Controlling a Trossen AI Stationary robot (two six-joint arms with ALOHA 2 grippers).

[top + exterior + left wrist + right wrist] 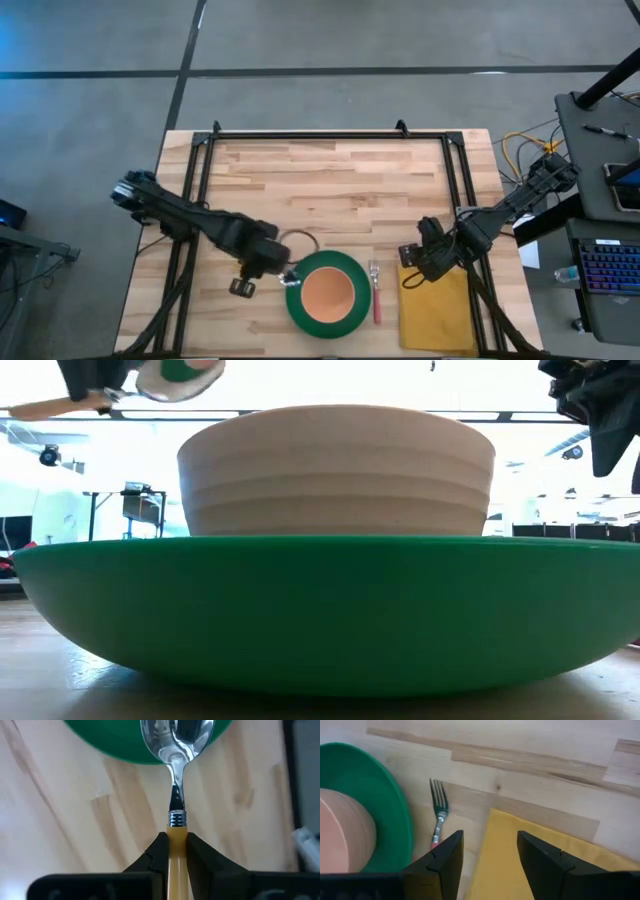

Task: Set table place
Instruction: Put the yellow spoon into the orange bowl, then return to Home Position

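A round green plate (300, 308) lies near the table's near edge with a peach-orange bowl (327, 291) in it. They fill the low view, plate (320, 610) under bowl (335, 470). A red-handled fork (376, 292) lies flat just right of the plate and also shows in the right wrist view (439, 812). Right of the fork lies a mustard-yellow napkin (437, 310). My left gripper (281, 271) is shut on an orange-handled spoon (176, 780) at the plate's left rim. My right gripper (487, 855) is open and empty above the napkin's far left corner (495, 815). My left gripper pinches the spoon's orange handle (176, 840) between its two fingers, just behind the metal collar. The handle lies across the fingers, which come from the table's left. The spoon is lifted clear of the table, and its bowl (176, 735) is above the plate's left rim.
A black metal frame (330, 135) runs along the table's far edge and down both sides. The far half of the tabletop (340, 185) is bare wood. A keyboard (612, 275) and cables (520, 150) lie beyond the right edge.
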